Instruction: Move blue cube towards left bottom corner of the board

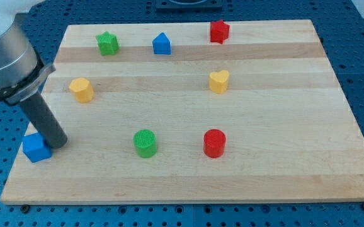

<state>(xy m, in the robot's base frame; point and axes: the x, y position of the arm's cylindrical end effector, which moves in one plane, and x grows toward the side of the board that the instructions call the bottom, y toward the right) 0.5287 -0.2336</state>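
Observation:
The blue cube sits on the wooden board near the view's left edge, a little above the bottom left corner. My tip is at the end of the dark rod, right against the cube's right side, touching or nearly touching it. The arm's grey body fills the view's top left corner.
A green cylinder and a red cylinder stand lower middle. A yellow block is mid left, a yellow heart mid right. Along the top are a green star, a blue pentagon-like block and a red star.

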